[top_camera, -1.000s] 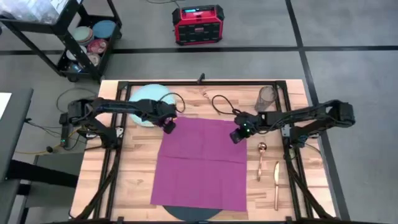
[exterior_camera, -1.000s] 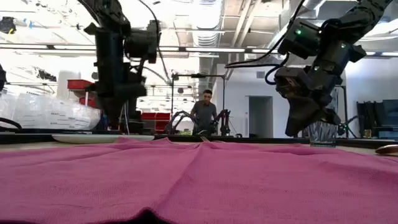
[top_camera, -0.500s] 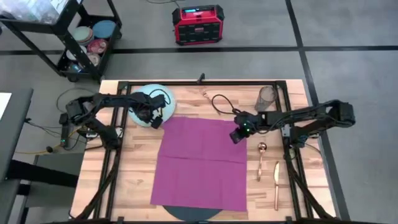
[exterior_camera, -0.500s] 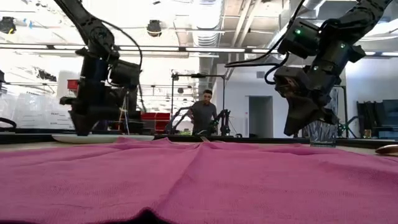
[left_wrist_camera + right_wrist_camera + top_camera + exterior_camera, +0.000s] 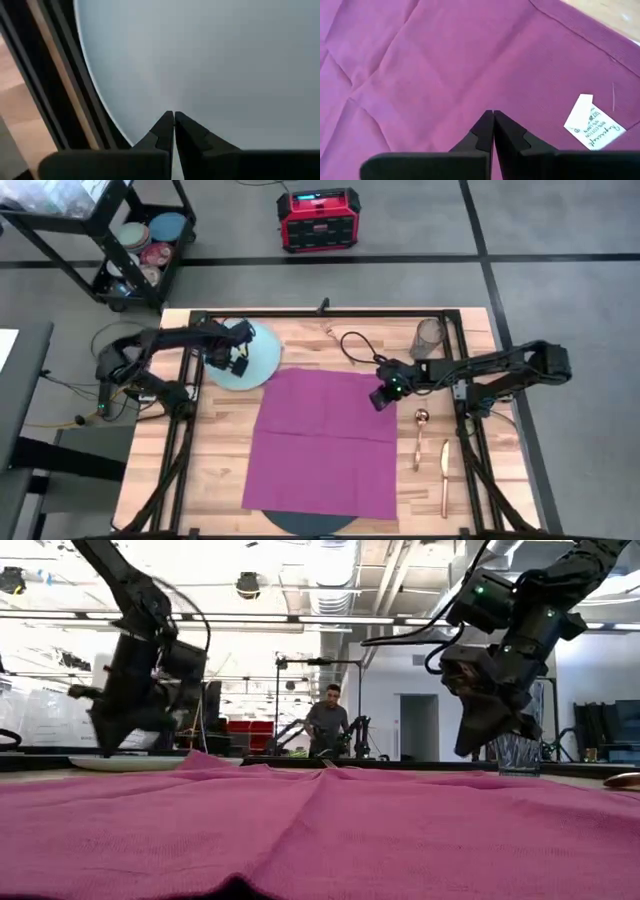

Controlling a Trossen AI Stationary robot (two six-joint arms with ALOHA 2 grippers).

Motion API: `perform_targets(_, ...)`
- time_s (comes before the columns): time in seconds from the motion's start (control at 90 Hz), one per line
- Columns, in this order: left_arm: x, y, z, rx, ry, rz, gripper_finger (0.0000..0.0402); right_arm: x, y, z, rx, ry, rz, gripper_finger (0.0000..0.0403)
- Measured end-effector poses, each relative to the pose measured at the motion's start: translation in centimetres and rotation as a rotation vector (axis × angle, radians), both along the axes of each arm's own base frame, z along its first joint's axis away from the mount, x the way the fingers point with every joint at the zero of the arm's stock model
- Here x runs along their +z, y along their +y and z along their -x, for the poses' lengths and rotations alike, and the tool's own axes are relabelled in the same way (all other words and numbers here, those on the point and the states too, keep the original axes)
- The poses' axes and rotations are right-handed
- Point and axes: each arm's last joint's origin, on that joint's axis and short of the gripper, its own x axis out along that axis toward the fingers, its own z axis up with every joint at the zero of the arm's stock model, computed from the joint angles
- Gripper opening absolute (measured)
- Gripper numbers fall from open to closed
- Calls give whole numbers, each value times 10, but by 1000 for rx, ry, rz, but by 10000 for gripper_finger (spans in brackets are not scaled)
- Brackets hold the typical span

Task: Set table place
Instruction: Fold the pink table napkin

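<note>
Magenta napkin [image 5: 322, 442] covers mat [image 5: 312, 524]; both grippers' fingers pressed together; tumbler [image 5: 428, 337] beside.

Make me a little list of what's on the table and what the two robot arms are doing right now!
Table: light wood with a black frame
Napkin: magenta, spread flat, covering most of a dark mat
Plate: pale blue, at the napkin's far left corner
Glass: smoky tumbler, far right corner
Cutlery: copper pieces, right of the napkin
Left gripper: over the plate, jaws shut, holding nothing
Right gripper: over the napkin's far right corner, jaws shut, holding nothing
</note>
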Motion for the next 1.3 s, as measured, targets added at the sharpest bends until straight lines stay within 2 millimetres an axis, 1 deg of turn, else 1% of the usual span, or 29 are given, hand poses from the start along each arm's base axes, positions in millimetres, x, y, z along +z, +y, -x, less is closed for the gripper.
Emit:
perform_targets(0.089,18,-7,-3,-9,-57,-46,0,0,4,0,12,2,-14,0)
perform_targets(0.189,36,-14,-7,1,-178,-89,0,-2,12,1,35,30,-32,0)
perform_targets(0.322,49,-29,-14,-1,-343,-73,0,-5,22,6,73,102,-41,0)
perform_targets(0.411,53,-40,-19,-12,-400,-64,0,-10,27,11,85,128,-47,0)
perform_targets(0.611,55,-62,-38,-42,-498,-65,0,-25,29,29,53,243,-72,0)
perform_targets(0.733,56,-73,-51,-59,-573,-67,0,-24,29,33,48,239,-72,0)
perform_targets(0.822,56,-76,-59,-60,-623,-71,0,-19,28,37,24,225,-57,0)
perform_targets(0.911,53,-77,-62,-59,-626,-67,0,-17,26,42,-17,255,-35,0)
perform_targets(1.033,48,-76,-66,-60,-604,-59,0,-16,23,49,-25,302,-32,0)
perform_targets(1.089,46,-76,-69,-75,-610,-42,0,-13,23,49,-28,274,-26,0)
perform_targets(1.222,40,-77,-79,-106,-654,23,0,3,23,42,-31,93,-21,0)
perform_targets(1.3,37,-82,-85,-127,-664,61,0,7,22,41,-47,55,-15,0)
